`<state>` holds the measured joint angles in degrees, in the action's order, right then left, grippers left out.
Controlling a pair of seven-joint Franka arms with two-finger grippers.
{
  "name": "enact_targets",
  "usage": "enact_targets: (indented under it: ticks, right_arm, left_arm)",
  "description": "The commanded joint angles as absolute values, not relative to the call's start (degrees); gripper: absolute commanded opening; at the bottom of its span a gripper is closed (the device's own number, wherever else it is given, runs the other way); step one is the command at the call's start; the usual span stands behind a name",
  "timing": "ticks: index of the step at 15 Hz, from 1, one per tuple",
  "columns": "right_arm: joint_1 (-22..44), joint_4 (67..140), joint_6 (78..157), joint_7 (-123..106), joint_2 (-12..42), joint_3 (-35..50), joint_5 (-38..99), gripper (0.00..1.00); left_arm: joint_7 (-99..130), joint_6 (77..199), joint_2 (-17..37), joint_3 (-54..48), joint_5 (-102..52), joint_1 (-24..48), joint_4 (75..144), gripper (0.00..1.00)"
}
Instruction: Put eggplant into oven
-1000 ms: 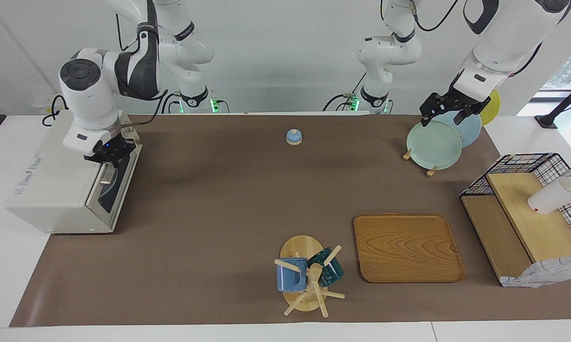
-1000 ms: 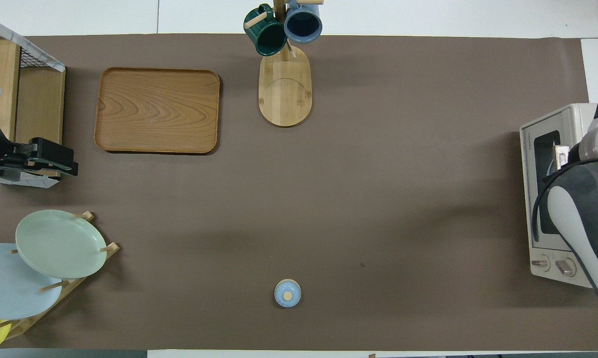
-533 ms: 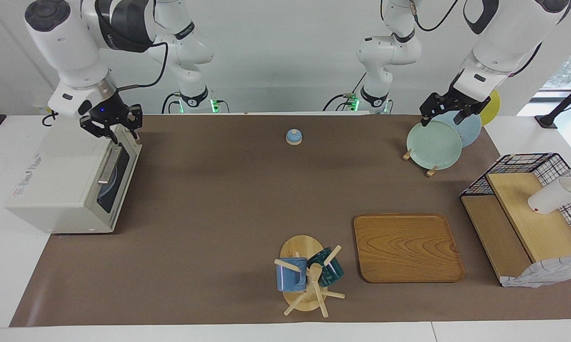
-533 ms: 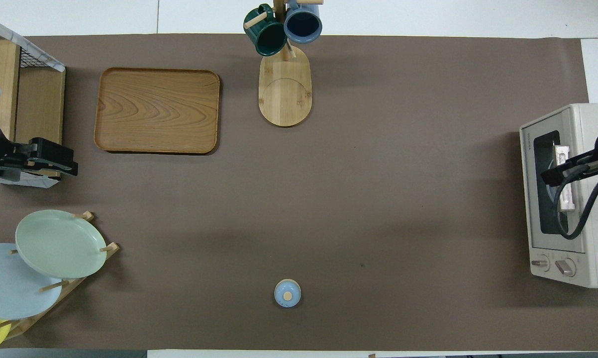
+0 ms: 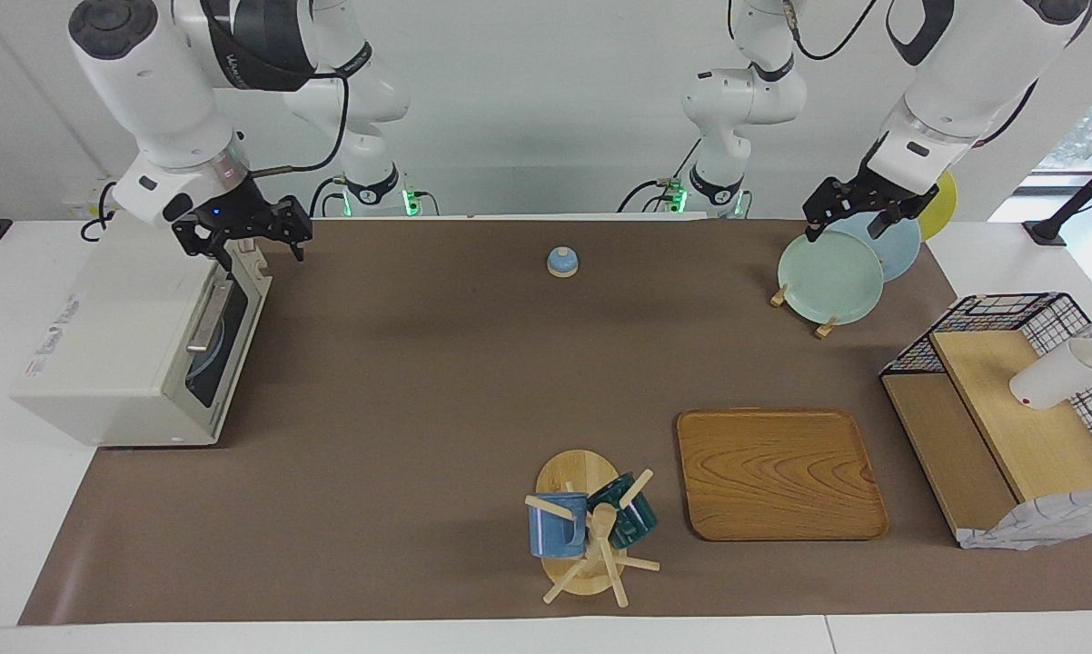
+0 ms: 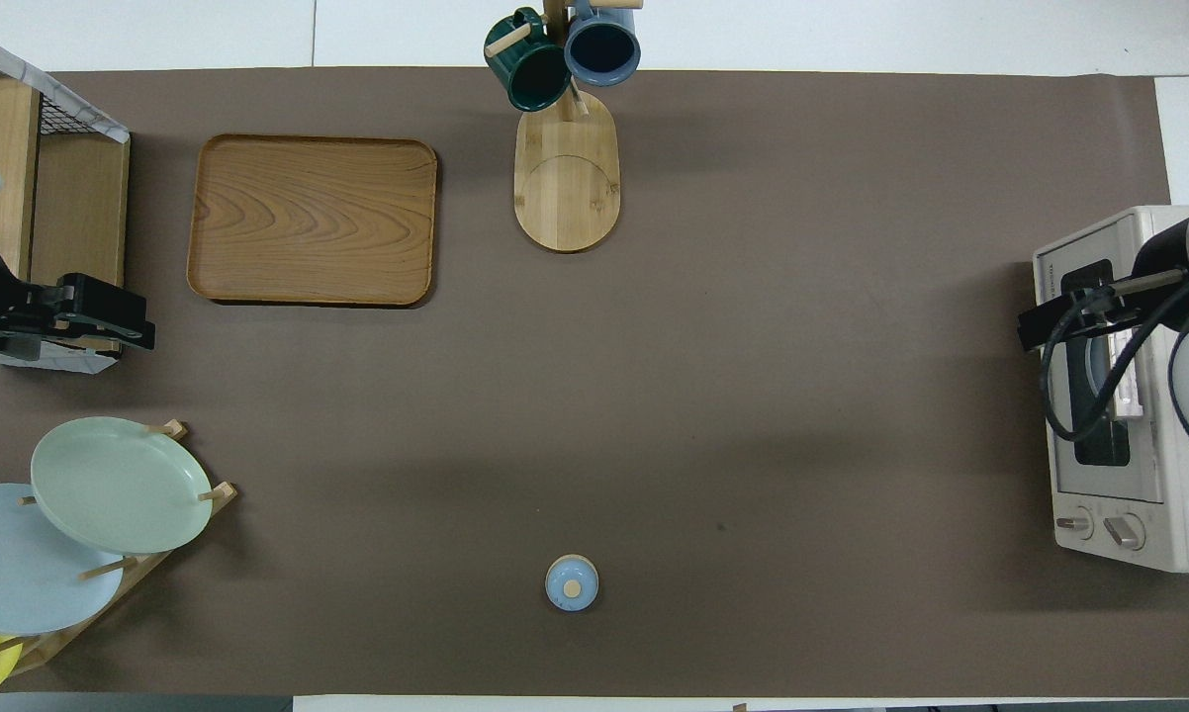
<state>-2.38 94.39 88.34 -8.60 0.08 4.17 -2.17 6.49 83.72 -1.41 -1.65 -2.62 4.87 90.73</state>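
Observation:
The cream-white oven (image 5: 110, 345) (image 6: 1129, 499) stands at the right arm's end of the table, its dark glass door shut and its bar handle (image 5: 203, 320) free. The eggplant is hidden; only a pale round shape shows dimly through the glass. My right gripper (image 5: 264, 250) (image 6: 1061, 318) hangs open and empty above the oven's upper front edge, near the middle of its length. My left gripper (image 5: 848, 227) (image 6: 145, 324) waits open and empty near the wire shelf.
A small blue bell (image 5: 561, 262) sits mid-table near the robots. Green, blue and yellow plates (image 5: 828, 277) lean in a wooden rack. A wooden tray (image 5: 779, 472), a mug tree (image 5: 591, 531) and a wire shelf (image 5: 1009, 409) with a white cup also stand on the mat.
My right gripper has lifted off the oven door's handle, opened, and drifted up and toward the table's middle. The left arm has not moved.

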Motion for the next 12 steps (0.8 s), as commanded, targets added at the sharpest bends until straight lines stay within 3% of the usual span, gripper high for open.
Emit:
enact_targets:
  ticks: [1,12]
  right_arm:
    - [0.17,92.64,86.4,-7.56,0.88,1.51,-1.67,1.0]
    - [-0.17,92.81,86.04,-3.69,-1.06,0.53,-0.62,1.0]
  left_arm:
    - [6.06,84.55,-2.55,-1.76,-1.49,4.57,91.85,1.0]
    - [6.15,84.55,-2.55,-1.76,-1.49,4.57,91.85,1.0]
